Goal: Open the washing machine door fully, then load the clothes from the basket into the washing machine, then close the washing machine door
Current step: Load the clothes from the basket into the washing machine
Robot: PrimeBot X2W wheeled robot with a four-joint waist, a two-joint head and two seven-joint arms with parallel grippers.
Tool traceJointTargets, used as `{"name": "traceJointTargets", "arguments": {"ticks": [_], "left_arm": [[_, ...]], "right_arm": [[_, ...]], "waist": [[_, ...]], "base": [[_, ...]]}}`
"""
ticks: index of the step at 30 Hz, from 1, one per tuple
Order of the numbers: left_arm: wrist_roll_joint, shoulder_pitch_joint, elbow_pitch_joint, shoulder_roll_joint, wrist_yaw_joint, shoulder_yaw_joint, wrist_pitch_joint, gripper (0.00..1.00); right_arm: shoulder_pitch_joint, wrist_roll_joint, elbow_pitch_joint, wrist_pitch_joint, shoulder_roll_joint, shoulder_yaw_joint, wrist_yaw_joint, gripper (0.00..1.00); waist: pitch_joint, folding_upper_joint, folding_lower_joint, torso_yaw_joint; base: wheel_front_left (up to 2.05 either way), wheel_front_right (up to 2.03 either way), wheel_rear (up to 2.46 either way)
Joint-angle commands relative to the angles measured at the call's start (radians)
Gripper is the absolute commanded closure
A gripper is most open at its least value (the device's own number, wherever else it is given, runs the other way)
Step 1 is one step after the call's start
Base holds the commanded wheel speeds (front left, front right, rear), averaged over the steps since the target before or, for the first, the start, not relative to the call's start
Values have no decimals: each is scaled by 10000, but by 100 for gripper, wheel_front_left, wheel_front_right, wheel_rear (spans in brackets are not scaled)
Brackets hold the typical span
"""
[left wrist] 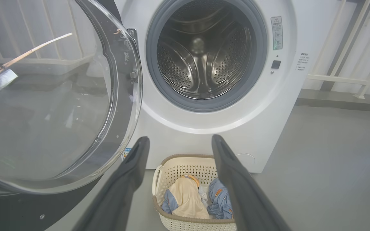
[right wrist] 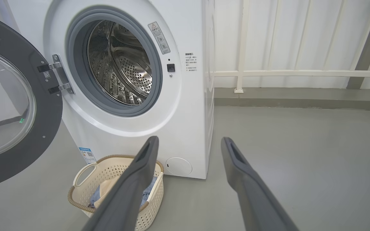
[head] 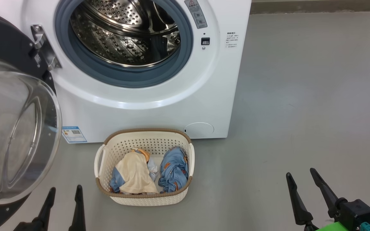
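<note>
The right gripper (head: 300, 172) has tapered black fingers (head: 295, 199), black housing (head: 355, 213), green trim (head: 332, 227).
</note>
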Motion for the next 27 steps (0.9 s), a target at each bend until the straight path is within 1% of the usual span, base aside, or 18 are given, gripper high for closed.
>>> {"name": "traceJointTargets", "arguments": {"ticks": [1,16,22,27], "left_arm": [[80,-458,-174,154,35,306,-65,0],[68,-483,22,133,45,392,-65,0],[23,-527,121,123,72,420,-65,0],[35,-588,125,128,80,475,-65,0]], "right_arm": [[-266,-123,-210,-120,-110,249,16,0],[-178,-83,-132,-120,-227,255,16,0],[-170,-43,-116,-120,-239,269,16,0],[-184,-24,-100,-120,-249,275,16,0]], "waist": [[-4,0,0,10],[-95,0,0,40],[-40,0,0,63],[17,0,0,94]], "base": [[0,0,0],[7,-7,0],[93,-93,0],[169,-169,0]]}}
